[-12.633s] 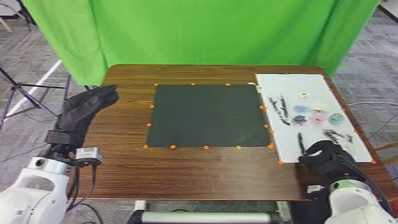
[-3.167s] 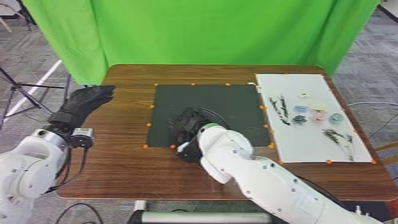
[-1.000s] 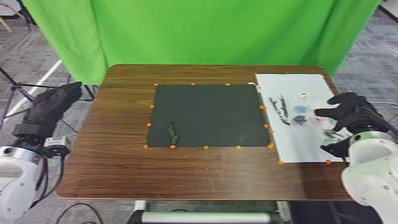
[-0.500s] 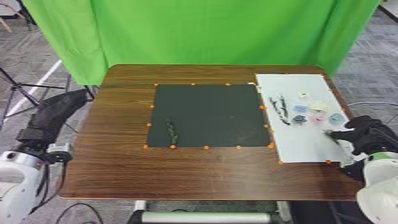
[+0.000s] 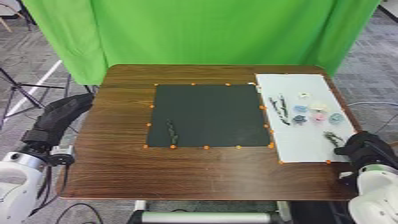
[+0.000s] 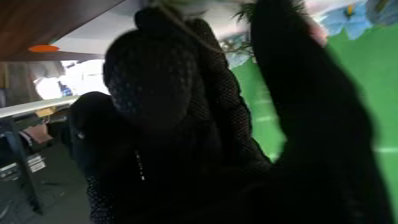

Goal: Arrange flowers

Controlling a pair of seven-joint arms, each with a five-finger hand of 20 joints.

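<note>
My left hand (image 5: 64, 111) is open at the table's left edge. My right hand (image 5: 366, 146) is at the front right corner of the white sheet (image 5: 298, 150), closing, its fingers over the lower stem of a green leafy sprig (image 5: 332, 137). In the right wrist view, a thin stem (image 6: 192, 31) crosses by the fingertips of my right hand (image 6: 169, 115), and its thumb stands apart. Another sprig (image 5: 172, 135) lies on the dark mat (image 5: 209, 110). Two dark branches (image 5: 275, 107) and several flower heads, among them a pink one (image 5: 319, 118) and a teal one (image 5: 336, 118), lie on the sheet.
The brown table (image 5: 204, 175) has orange markers around the mat and the sheet. A green curtain (image 5: 213, 35) hangs behind its far edge. Beyond the table's right edge stands a chair.
My right hand has moved from over the flower heads toward the sheet's front right corner, uncovering them and the sprig's leafy top. My left hand has shifted slightly.
</note>
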